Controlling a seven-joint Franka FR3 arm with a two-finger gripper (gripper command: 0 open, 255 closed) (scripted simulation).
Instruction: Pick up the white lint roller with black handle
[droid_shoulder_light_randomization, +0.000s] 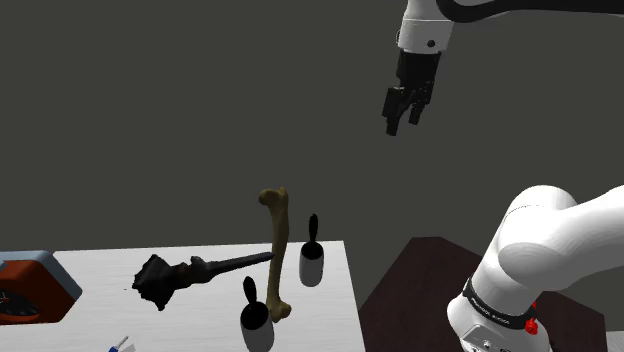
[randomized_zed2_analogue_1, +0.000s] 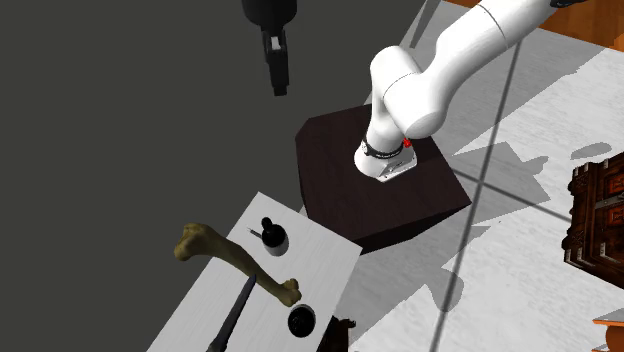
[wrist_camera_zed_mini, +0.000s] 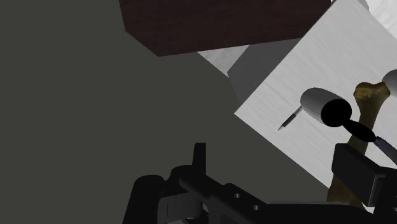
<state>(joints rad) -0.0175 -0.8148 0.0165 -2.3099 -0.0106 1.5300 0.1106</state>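
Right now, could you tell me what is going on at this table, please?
Nothing is being handled at the moment. The robot's hand hangs open and empty, high up and well clear of everything on the white table. On the table, one white lint roller with a black handle stands on the stand's side of a tan bone. A second roller stands on the bone's other side, near a dark club-like object.

Bone (droid_shoulder_light_randomization: 277, 250) sits just beside the lint roller (droid_shoulder_light_randomization: 311, 262).
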